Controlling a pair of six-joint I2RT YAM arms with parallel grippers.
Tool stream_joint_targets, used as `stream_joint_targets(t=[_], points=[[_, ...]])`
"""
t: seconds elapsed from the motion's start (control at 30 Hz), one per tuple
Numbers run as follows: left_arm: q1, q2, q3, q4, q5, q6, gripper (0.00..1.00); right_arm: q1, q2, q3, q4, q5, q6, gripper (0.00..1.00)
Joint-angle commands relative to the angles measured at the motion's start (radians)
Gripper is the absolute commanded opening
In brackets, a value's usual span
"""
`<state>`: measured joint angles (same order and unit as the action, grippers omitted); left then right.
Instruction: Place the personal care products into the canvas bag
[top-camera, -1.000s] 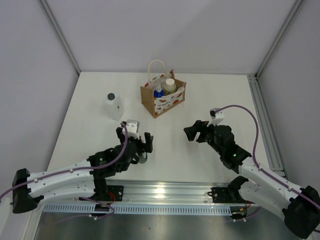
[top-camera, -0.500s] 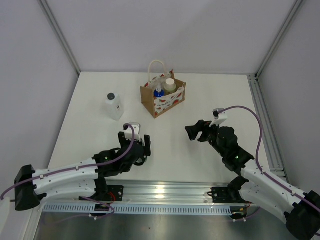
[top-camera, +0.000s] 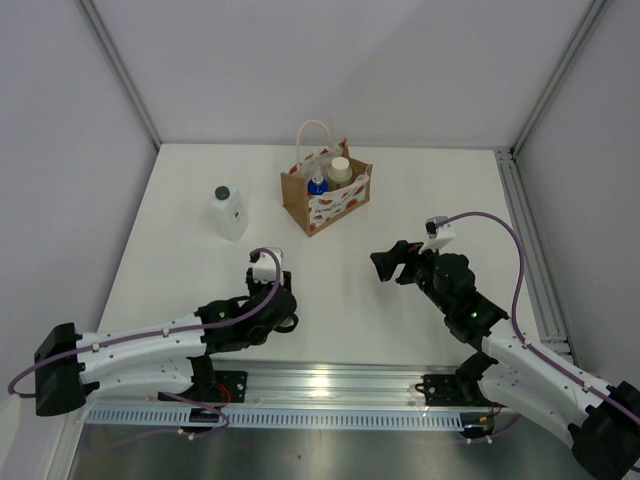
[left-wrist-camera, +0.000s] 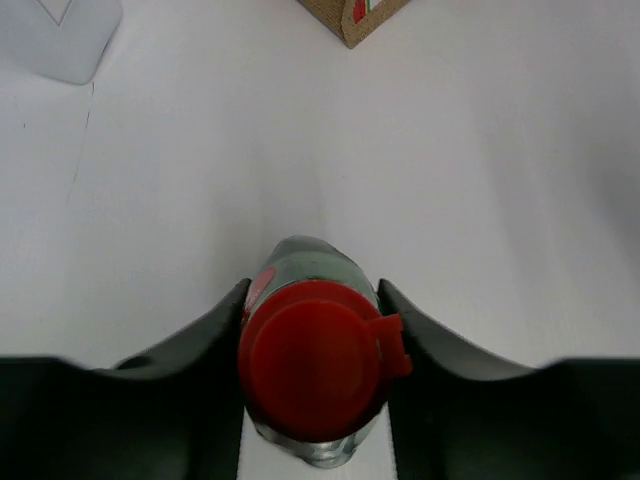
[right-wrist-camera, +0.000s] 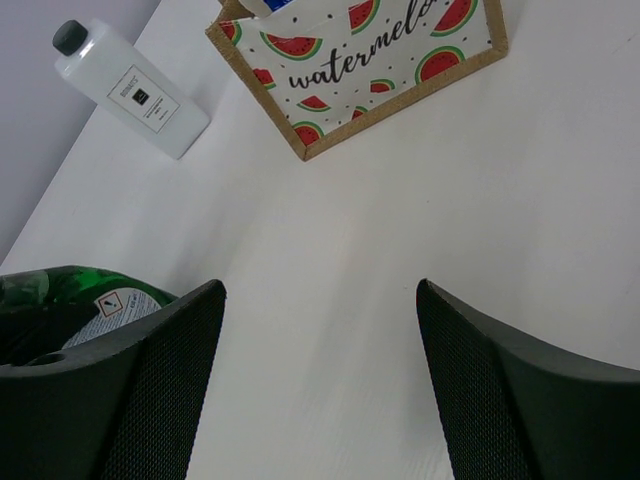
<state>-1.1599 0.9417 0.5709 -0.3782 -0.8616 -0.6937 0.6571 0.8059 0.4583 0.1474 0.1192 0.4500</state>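
Writing, bag: canvas bag (right-wrist-camera: 400, 60) side reads "watermelo" in black script, the end cut off by the frame edge; red melon slices + small dots printed round it on white, brown trim.
Writing, white bottle: white bottle (right-wrist-camera: 132, 92) has a small square label w/ dark mark; text too small to read.
Writing, green bottle: green bottle (left-wrist-camera: 310, 265) shows a label patch w/ diamond symbol in right wrist view; not legible.
Green bottle, axis: red cap (left-wrist-camera: 312, 372) faces left wrist cam and the body runs away from it, approx. toward the bag corner; upright or tipped, can't tell.
Green bottle, place: near part of table (top-camera: 180, 200), left of centre, well apart from bag.
Left gripper: left gripper (top-camera: 272, 298) clamped on green bottle, one finger each side at cap/shoulder level.
Right gripper: right gripper (right-wrist-camera: 320, 295) jaws spread, nothing betw. them but bare table; hovers right of centre, pointing toward bag.
White bottle, axis: stands upright, black cap (right-wrist-camera: 69, 37) up, left of bag, apart from it.
Bag, place: far centre of table, upright, corner-on to the arms, rope handles (top-camera: 313, 135) looped up.
Bag, contents: blue-capped bottle (top-camera: 317, 184) + white-capped bottle (top-camera: 340, 168) inside, caps up, side by side.
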Motion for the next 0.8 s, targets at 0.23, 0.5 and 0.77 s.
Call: stream_joint_targets(t=[0.23,0.5,0.77], points=[[0.005,-0.032,0.075,-0.016,-0.113,0.023,0.01,0.004,0.013,0.013,0.026,0.013,-0.011,0.81],[0.041,-0.041,0.178,0.150,-0.091,0.190,0.01,0.007,0.004,0.011,0.026,0.008,-0.004,0.81],[0.201,0.029,0.331,0.208,0.076,0.284,0.00,0.010,0.013,0.011,0.029,0.010,-0.002,0.81]])
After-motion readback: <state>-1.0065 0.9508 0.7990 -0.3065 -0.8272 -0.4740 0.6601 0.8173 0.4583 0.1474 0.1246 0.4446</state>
